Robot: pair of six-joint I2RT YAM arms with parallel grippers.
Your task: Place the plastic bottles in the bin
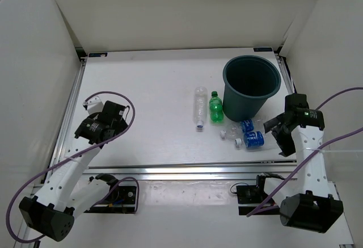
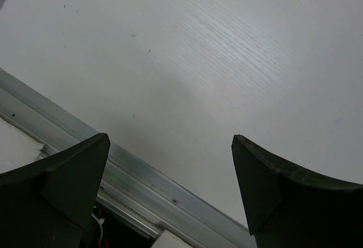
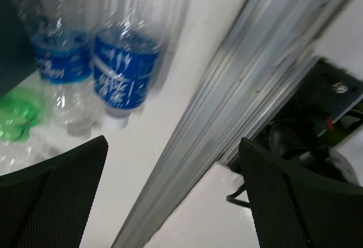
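The dark teal bin (image 1: 251, 86) stands upright at the far right of the table. Left of it lie a long clear bottle (image 1: 200, 106) and a short green bottle (image 1: 215, 107). Two clear bottles with blue labels (image 1: 245, 126) (image 1: 253, 140) lie in front of the bin. My right gripper (image 1: 276, 134) is open and empty, just right of them. The right wrist view shows both blue-labelled bottles (image 3: 59, 61) (image 3: 126, 69) and the green one (image 3: 17, 117) beyond my open gripper (image 3: 173, 146). My left gripper (image 1: 116, 114) is open and empty at the table's left, over bare table (image 2: 170, 140).
An aluminium rail (image 1: 187, 171) runs along the table's near edge and shows in both wrist views (image 2: 142, 174) (image 3: 227, 89). White walls enclose the table on the left, back and right. Purple cables (image 1: 108, 95) loop off both arms.
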